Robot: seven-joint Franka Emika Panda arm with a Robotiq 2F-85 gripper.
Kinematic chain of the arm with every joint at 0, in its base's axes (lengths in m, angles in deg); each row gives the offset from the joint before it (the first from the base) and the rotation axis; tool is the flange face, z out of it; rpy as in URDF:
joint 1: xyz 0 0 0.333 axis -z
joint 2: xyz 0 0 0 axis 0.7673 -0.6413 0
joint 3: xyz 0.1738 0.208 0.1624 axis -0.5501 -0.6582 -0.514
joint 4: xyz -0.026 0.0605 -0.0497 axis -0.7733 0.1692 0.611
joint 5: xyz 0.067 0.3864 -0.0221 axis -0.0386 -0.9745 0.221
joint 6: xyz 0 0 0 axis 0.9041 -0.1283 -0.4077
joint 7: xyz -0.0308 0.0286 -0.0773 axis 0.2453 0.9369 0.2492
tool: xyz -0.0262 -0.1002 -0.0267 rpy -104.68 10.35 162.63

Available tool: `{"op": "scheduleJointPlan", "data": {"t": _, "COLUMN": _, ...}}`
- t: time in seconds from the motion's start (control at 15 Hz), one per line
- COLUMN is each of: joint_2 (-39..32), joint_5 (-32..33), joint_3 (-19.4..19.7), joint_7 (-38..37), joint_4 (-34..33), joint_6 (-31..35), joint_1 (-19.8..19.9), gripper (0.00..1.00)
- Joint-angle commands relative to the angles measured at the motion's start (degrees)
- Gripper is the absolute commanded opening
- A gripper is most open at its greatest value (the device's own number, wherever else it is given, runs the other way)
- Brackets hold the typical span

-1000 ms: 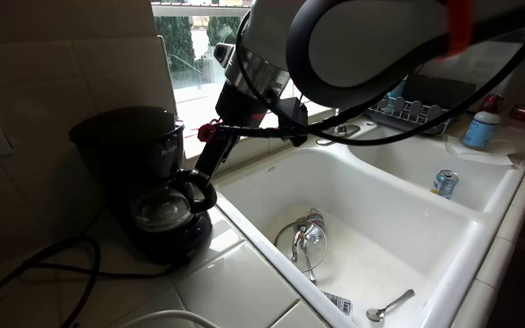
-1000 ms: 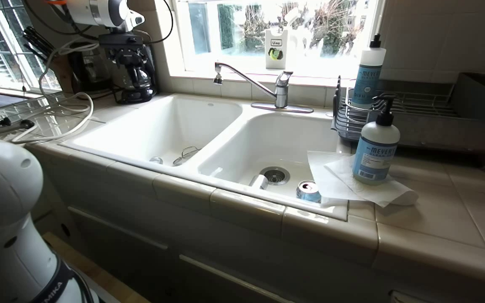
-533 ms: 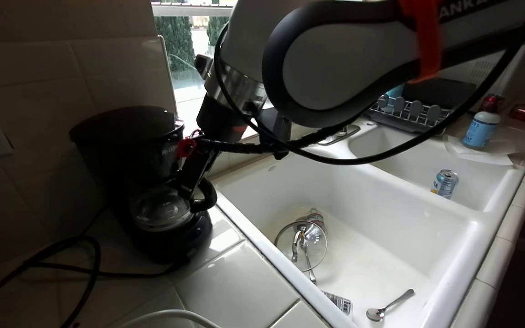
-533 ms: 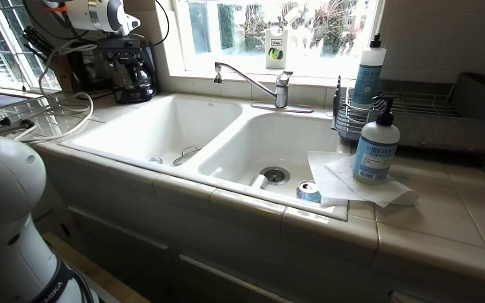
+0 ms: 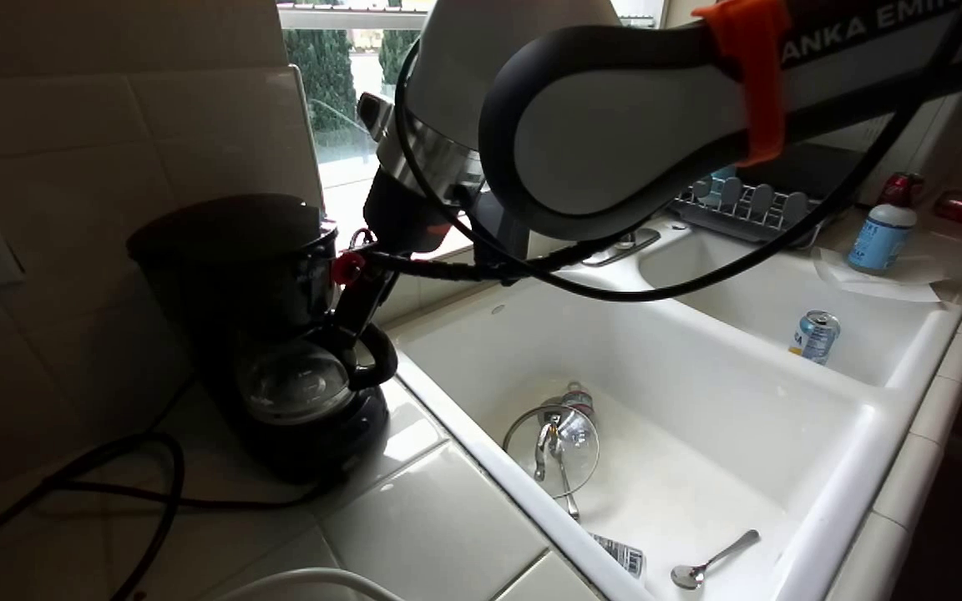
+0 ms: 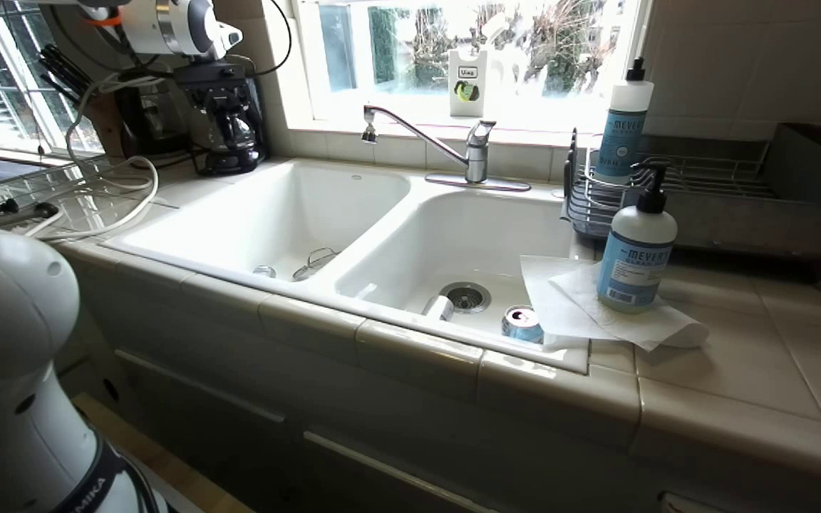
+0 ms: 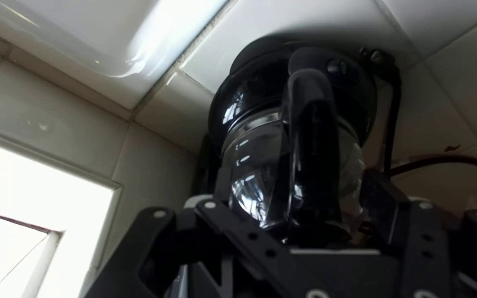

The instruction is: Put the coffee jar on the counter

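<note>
The coffee jar, a clear glass carafe [image 5: 296,386] with a black handle [image 5: 382,359], stands in the black coffee maker [image 5: 226,267] on the white tiled counter [image 5: 435,517]. It also shows in an exterior view [image 6: 242,134] and large in the wrist view [image 7: 259,165], its handle towards my camera. My gripper [image 7: 298,184] is open. Its fingers stand wide apart on either side of the handle. Whether either finger touches the glass I cannot tell. In an exterior view the gripper [image 5: 347,332] is at the top of the handle, partly hidden in dark shade.
A white double sink [image 5: 681,367] lies beside the coffee maker, with a glass lid [image 5: 577,455] and a spoon [image 5: 715,561] inside. Black cords [image 5: 172,476] run on the counter. The window ledge and faucet [image 6: 478,149] are behind. A soap bottle [image 6: 637,253] stands past the sink.
The arm has moved a little towards the coffee maker and down at the carafe handle over the first half second. Since then it has shifted only slightly. The carafe and coffee maker have not moved.
</note>
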Motion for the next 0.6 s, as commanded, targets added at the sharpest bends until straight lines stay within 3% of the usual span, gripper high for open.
{"op": "scheduleJointPlan", "data": {"t": 0.0, "joint_2": -1.6, "joint_5": 0.8, "joint_3": 0.0, "joint_7": 0.7, "joint_4": -1.1, "joint_6": 3.8, "joint_1": -0.3, "gripper": 0.75}}
{"op": "scheduleJointPlan", "data": {"t": 0.53, "joint_2": -3.6, "joint_5": -1.9, "joint_3": -2.0, "joint_7": 4.3, "joint_4": 0.5, "joint_6": 11.5, "joint_1": 1.4, "gripper": 0.72}}
